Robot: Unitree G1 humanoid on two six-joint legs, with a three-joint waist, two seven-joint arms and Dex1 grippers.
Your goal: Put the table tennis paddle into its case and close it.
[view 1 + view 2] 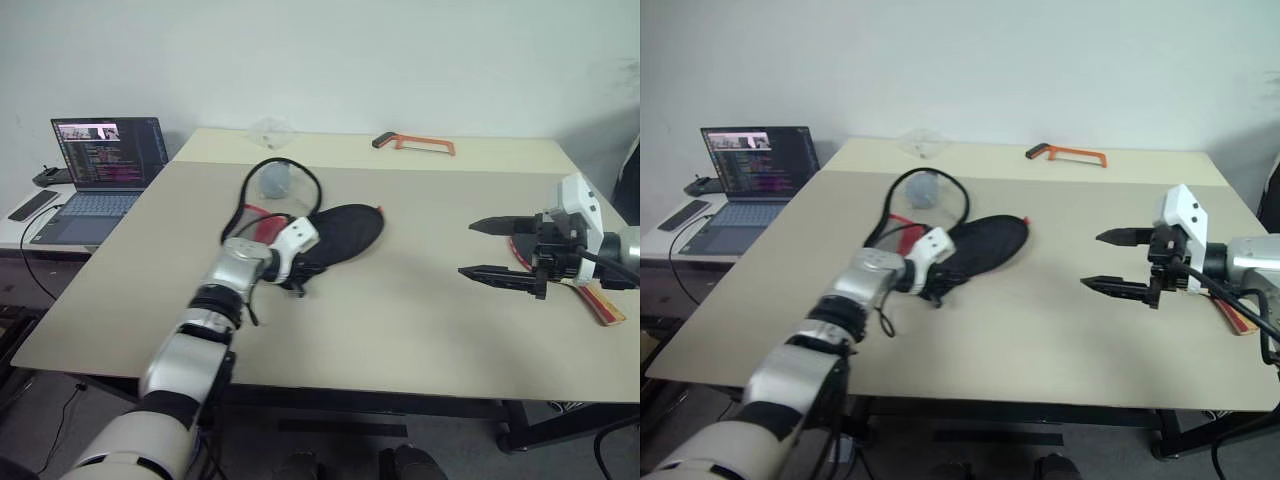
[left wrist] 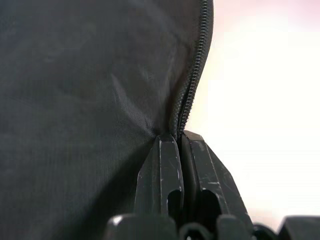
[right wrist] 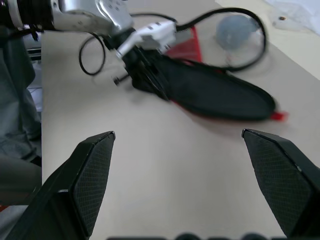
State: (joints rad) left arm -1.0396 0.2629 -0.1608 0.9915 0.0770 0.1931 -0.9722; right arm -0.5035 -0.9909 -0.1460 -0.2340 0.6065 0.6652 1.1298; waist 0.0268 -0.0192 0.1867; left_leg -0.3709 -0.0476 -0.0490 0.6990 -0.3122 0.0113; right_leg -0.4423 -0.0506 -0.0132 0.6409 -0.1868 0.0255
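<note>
The case (image 1: 345, 235), black with a red panel, lies at the table's middle left with its open flap, a clear window with a black rim, spread behind it. My left gripper (image 1: 295, 280) is shut on the case's near edge; in the left wrist view its fingers (image 2: 170, 165) pinch the black fabric (image 2: 75, 100) right at the zipper. My right gripper (image 1: 466, 249) hovers open over the table's right side, pointing toward the case, nothing between its fingers (image 3: 90, 170). The table tennis paddle (image 1: 603, 300) lies under my right arm; its wood handle with red stripes shows, the face mostly hidden.
An orange-framed hacksaw (image 1: 415, 143) lies at the far edge. A small round grey object (image 1: 275, 180) sits inside the black rim of the case's open flap, clear plastic (image 1: 268, 128) behind it. A laptop (image 1: 105, 165) and a phone (image 1: 32, 205) rest on a side table to the left.
</note>
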